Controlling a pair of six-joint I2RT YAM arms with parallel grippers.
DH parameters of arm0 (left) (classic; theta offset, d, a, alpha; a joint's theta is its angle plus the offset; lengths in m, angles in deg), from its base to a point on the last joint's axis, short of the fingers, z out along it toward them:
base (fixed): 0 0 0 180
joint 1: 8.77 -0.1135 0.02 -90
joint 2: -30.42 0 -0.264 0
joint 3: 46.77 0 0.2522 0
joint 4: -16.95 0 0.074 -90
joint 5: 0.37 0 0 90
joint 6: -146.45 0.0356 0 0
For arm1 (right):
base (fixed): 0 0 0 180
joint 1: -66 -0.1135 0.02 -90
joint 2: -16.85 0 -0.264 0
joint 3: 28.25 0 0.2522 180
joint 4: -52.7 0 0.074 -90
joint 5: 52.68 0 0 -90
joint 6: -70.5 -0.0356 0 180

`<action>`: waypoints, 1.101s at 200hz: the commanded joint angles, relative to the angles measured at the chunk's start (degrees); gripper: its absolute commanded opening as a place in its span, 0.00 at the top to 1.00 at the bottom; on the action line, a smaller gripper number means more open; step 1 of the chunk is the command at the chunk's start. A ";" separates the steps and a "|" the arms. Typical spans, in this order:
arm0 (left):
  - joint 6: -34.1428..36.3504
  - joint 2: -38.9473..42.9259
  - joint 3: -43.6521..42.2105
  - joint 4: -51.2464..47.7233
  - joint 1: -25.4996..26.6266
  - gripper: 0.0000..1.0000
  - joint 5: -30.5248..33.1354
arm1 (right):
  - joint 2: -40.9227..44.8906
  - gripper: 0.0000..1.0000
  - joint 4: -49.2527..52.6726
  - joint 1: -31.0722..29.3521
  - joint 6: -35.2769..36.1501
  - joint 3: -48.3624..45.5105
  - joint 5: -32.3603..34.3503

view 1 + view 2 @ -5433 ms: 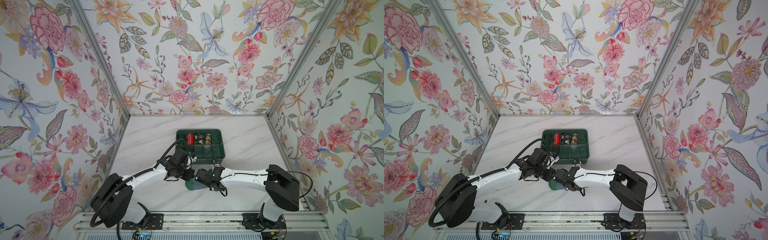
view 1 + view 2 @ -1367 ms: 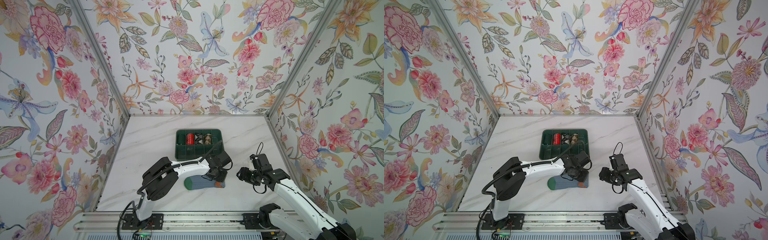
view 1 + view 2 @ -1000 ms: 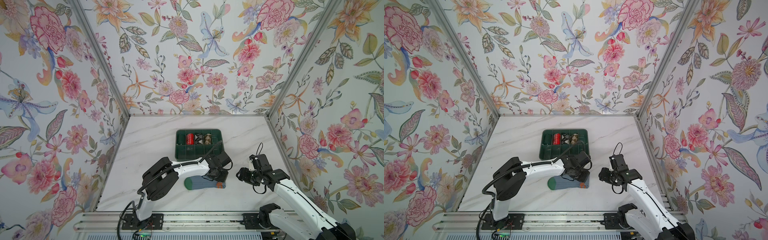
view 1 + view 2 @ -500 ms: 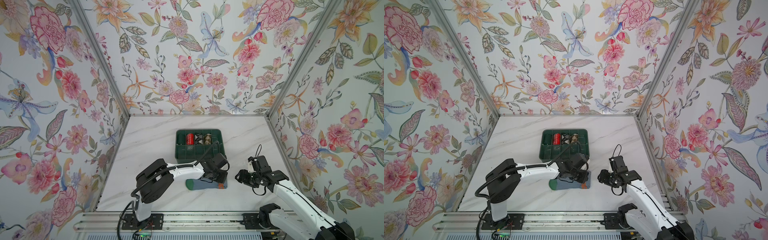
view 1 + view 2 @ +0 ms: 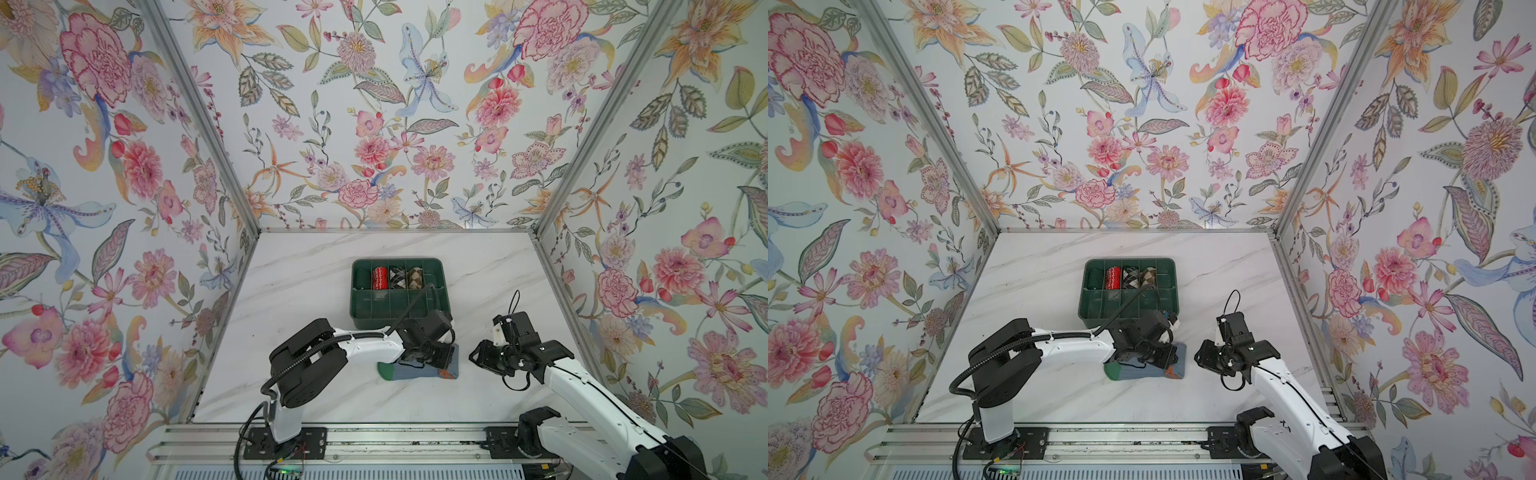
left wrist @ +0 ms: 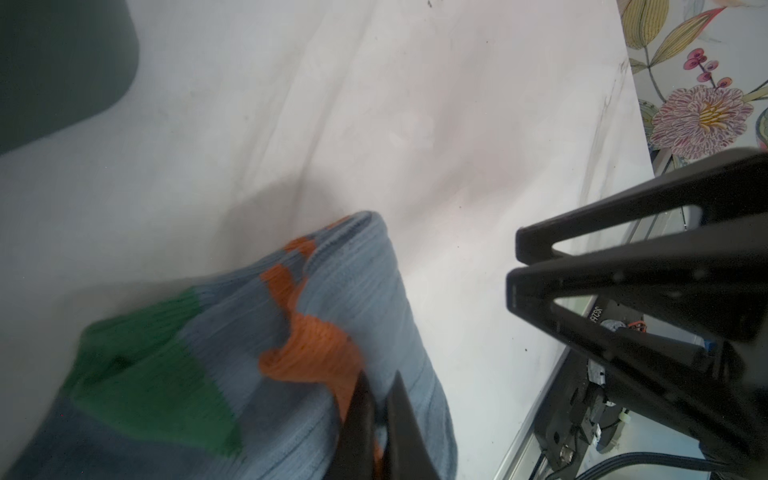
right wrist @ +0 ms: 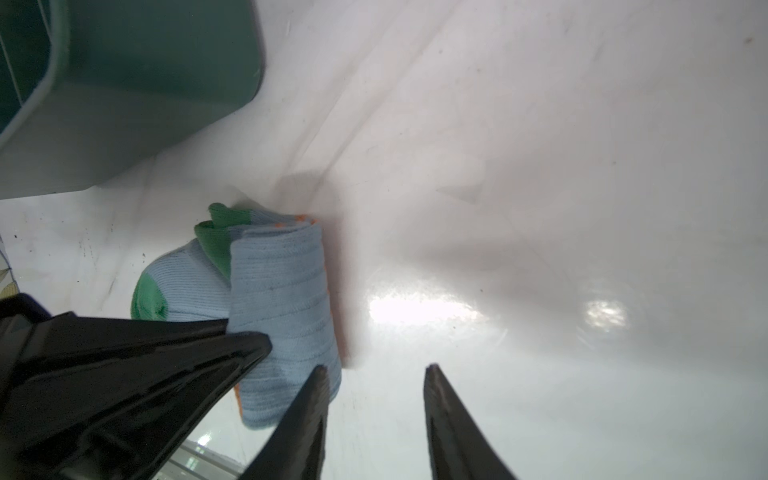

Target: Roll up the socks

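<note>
- Two robot arms: the left arm [image 5: 365, 347] low in the middle, the right arm [image 5: 582, 386] at the lower right.
- Two grippers: the left gripper [image 6: 379, 376] and the right gripper [image 7: 376, 368].
- One green tray [image 5: 374, 307] in the middle.
- Four sock rolls in the tray: one dark green roll, one red roll [image 5: 378, 278], one black-and-white roll [image 5: 396, 278], one brown roll [image 5: 414, 278].
- One bunch of grey-blue socks [image 5: 411, 372] just below the tray. I cannot tell how many are in it.
- One white table [image 5: 311, 291].

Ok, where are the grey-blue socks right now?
In both top views the socks lie centrally on the table, just in front of the green tray, pinched by the left gripper.
</note>
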 commanded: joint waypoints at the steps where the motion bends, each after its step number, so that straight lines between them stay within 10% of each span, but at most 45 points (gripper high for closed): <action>1: -1.57 2.83 -3.60 6.34 -0.99 1.00 -2.16 | -0.57 0.61 -0.61 -0.81 -0.67 -1.04 -0.54; 220: -5.20 4.94 -13.46 22.46 -3.38 1.00 -9.11 | -2.00 0.64 -10.69 -3.87 -8.49 -6.17 -8.97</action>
